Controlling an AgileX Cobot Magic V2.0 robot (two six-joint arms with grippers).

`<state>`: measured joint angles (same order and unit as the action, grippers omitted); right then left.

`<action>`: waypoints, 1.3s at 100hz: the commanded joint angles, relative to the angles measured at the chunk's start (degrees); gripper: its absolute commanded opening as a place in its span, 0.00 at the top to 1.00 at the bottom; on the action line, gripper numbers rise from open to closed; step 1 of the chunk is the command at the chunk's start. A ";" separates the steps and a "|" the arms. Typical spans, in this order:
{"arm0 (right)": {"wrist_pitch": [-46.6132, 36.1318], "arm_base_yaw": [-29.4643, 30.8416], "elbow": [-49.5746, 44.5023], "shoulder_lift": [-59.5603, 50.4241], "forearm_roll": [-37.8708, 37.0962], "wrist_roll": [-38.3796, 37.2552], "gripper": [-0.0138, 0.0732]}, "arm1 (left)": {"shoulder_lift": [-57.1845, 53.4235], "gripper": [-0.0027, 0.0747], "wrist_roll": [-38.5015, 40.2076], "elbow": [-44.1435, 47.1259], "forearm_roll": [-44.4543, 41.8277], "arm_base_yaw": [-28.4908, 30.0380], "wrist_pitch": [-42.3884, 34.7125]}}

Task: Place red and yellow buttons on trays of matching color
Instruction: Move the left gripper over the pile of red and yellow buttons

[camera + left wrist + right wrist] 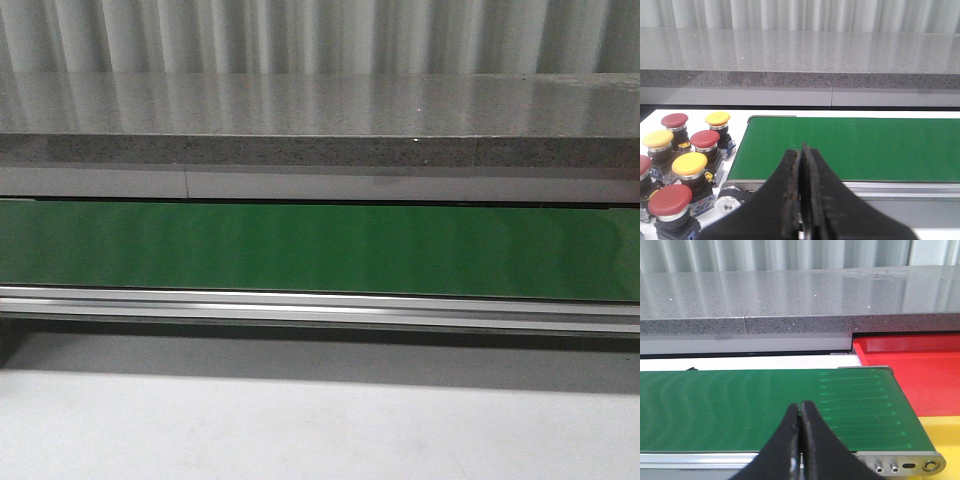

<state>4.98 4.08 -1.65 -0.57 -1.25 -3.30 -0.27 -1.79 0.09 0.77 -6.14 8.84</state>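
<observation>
A long conveyor belt (320, 248) with a smooth, matte green surface ran across the front view, framed along its near edge by a brushed aluminium rail (320, 305). Behind it stood a speckled grey stone ledge (320, 150), polished enough on top to mirror the corrugated wall (320, 35) beyond. Neither arm showed in the front view.

The left gripper (801, 190) hung over the belt's near rail at one end, its black, tapered fingers (789, 200) pressed together with no gap and nothing between them. Beside that end of the belt, on a white surface (740, 114), stood a cluster of push buttons — round, domed mushroom caps on black bodies with metal collars. Red buttons (704, 138) and yellow buttons (689, 163) were mixed together, all upright and close to one another, just beside the belt's end roller (729, 200).

The right gripper (800, 435) sat over the opposite end of the belt, its dark fingers likewise closed tight and holding nothing. There the belt showed faint ribbed marks near its metal end cap (905, 465). Next to that end lay a glossy red tray (920, 375) with a raised rim, and a yellow tray (940, 440) touching its nearer edge — both flat, plastic-looking and bare in the parts that showed.
</observation>
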 commanded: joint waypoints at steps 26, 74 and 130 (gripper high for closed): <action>-4.29 0.31 1.15 -0.85 -0.02 0.27 0.92 | -1.99 0.99 -1.32 2.53 -11.33 0.09 -3.65; -4.29 0.31 1.15 -0.85 -0.02 0.27 0.92 | -1.99 0.99 -1.32 2.53 -12.48 0.09 -9.23; -4.29 0.31 1.15 -0.85 -0.02 0.27 0.92 | 7.32 0.99 -1.32 -21.48 -9.35 0.09 17.93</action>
<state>4.98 4.08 -1.65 -0.57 -1.25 -3.30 3.09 -3.17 -15.70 -9.96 -6.14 25.60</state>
